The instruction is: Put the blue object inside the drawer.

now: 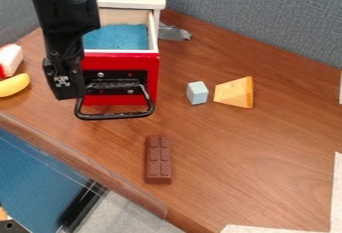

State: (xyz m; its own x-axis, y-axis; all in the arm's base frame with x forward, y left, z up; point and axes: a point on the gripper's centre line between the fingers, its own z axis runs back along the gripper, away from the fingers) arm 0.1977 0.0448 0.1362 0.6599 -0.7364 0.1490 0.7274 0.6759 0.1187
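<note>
You're at the pick step: drawer is open, so bring the gripper, can't tell if open or closed, over the pale-blue block beside it.

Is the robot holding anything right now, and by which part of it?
I can't tell whether it has hold of the drawer's handle. The light blue block isn't held.

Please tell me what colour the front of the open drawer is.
The drawer front is red, seen best in the camera view.
</note>
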